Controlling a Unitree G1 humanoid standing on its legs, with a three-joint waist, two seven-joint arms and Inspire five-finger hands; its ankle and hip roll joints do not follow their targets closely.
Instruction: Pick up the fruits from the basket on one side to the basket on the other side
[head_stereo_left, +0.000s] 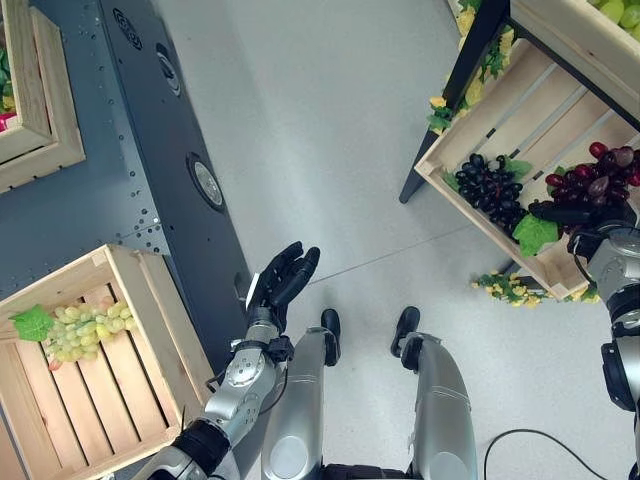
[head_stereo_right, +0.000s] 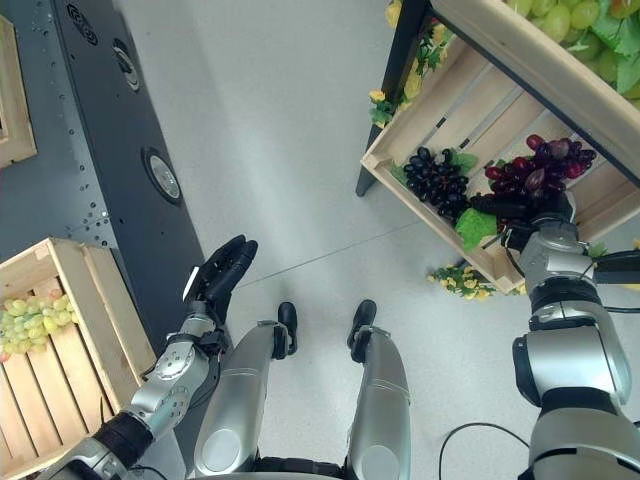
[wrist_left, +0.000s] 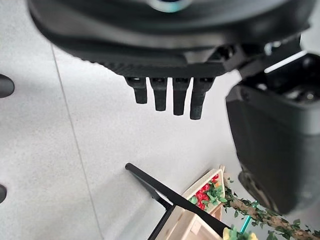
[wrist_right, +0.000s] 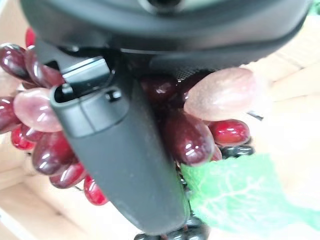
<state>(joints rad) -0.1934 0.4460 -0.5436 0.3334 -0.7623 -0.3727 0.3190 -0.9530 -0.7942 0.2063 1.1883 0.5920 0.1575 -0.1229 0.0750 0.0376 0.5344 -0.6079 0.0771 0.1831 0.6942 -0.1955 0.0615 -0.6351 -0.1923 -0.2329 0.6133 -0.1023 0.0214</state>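
We hold red grapes (head_stereo_left: 597, 178) at our slanted crate (head_stereo_right: 425, 120) at two o'clock, beside black grapes (head_stereo_left: 489, 187); our right hand (head_stereo_right: 522, 208) reaches in, thumb pressed against them, grip closed. Left hand (head_stereo_left: 282, 278) waits, fingers straight.

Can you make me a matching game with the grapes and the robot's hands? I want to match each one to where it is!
Things:
1. green grapes
2. black grapes
3. red grapes
4. left hand

Places:
A. open above the floor
B. under the right hand
C. in the crate on the robot's left
D. beside the red bunch, right crate

Pairs: 1-C, 2-D, 3-B, 4-A
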